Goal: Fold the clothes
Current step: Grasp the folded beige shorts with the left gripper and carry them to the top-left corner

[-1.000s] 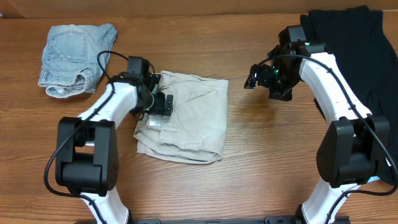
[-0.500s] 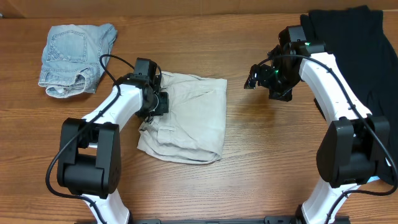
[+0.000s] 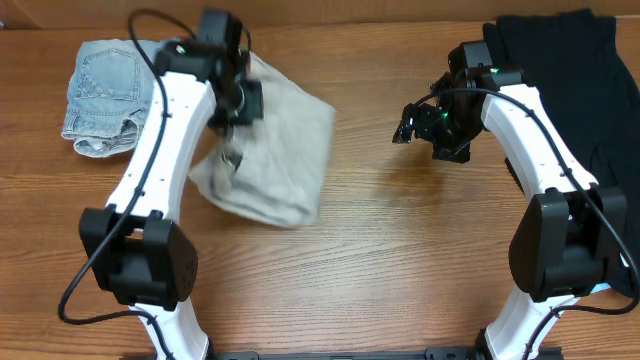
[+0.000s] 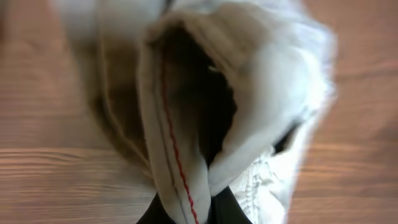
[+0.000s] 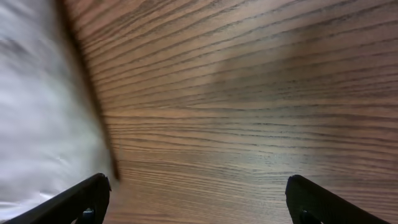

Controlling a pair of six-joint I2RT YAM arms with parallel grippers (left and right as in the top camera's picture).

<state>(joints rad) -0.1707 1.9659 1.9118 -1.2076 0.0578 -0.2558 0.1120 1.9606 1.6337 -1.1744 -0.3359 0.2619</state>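
Table (image 3: 400,260): nearest you, brown wood grain runs between the two arm bases.
Left arm (image 3: 160,170): yours reaches from its base far out toward the back edge, left of centre.
Shorts (image 3: 275,150): the beige pair hangs bunched from your left gripper, left of centre and well apart from the right arm. The low edge droops toward you. It is blurred, so you cannot tell whether it touches the wood.
Left gripper (image 3: 232,108): clenched on a fold at the top of the shorts. In your left wrist view the dark fingers (image 4: 233,210) pinch the cloth at the bottom of the frame.
Seam (image 4: 174,143): a red stitch line runs up the pinched fold, beside a dark hollow in the cloth.
Right gripper (image 3: 410,124): released, holding nothing, hanging over bare wood right of centre. In your right wrist view its fingertips (image 5: 87,196) stand wide apart at the bottom corners.
Pale blur (image 5: 37,124): it fills the left edge of that view, and you cannot tell what it is.
Denim shorts (image 3: 110,95): a faded blue pair lies folded at the far left, just beside your left arm.
Black garment (image 3: 570,80): it is spread over the far right corner, behind your right arm (image 3: 530,130).
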